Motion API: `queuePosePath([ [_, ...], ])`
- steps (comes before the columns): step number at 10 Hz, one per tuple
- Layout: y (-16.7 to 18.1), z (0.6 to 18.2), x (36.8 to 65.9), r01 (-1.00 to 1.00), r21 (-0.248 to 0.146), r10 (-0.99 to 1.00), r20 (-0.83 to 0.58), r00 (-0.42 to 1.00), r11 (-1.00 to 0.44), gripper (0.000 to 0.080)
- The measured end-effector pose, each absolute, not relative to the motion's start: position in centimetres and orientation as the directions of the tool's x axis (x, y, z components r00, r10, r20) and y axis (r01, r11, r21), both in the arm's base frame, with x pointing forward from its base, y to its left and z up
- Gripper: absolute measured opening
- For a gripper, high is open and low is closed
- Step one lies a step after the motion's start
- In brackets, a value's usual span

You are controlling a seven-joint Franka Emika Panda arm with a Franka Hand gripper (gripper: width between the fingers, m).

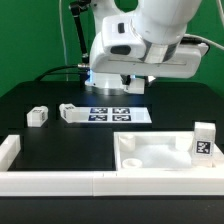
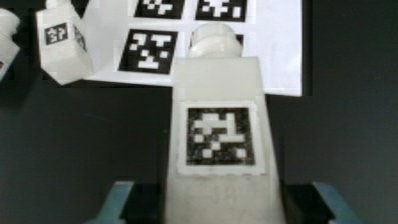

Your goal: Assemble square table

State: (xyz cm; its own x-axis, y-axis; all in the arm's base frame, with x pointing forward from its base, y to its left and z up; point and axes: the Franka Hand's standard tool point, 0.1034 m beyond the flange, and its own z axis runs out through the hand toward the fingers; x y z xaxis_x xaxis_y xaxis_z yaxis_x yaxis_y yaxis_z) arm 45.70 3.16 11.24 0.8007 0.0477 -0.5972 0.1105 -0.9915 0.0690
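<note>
My gripper hangs low just behind the marker board. In the wrist view the gripper is shut on a white tagged leg, whose narrow end points out over the marker board. The leg itself shows as a small white block under the hand in the exterior view. The square slab lies rim up at the front, on the exterior view's right, with one leg standing at its near right corner. Two more legs lie at the left of the marker board; both show in the wrist view.
A long low white border rail runs along the table's front and turns up at the exterior view's left. The arm's white body fills the space above the marker board. Black table lies between the legs and the rail.
</note>
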Motion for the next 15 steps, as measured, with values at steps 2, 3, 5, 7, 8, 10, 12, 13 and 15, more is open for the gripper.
queuePosePath([
  [2,3.6,10.5,48.6,0.106,0.069,0.072,-0.383,0.921,-0.992,0.0291],
  [3,3.7,11.6,50.0,0.092,0.070,0.063,-0.340,0.938,-0.993,0.0291],
  [5,4.0,13.2,55.4,0.103,0.113,0.090,-0.112,0.990,-0.988,0.0292],
  [7,4.2,12.8,55.1,0.102,0.098,0.103,0.005,0.995,-0.990,0.0292],
  [8,4.2,12.7,55.2,0.102,0.095,0.107,0.050,0.993,-0.990,0.0292],
  [10,4.4,12.4,55.8,0.103,0.092,0.120,0.207,0.971,-0.991,0.0292],
  [12,4.4,12.3,56.0,0.107,0.093,0.131,0.314,0.940,-0.990,0.0292],
  [13,4.0,12.2,55.7,0.109,0.091,0.130,0.276,0.952,-0.990,0.0292],
  [15,0.1,16.4,58.8,0.065,-0.105,0.042,0.204,0.978,-0.992,0.0292],
])
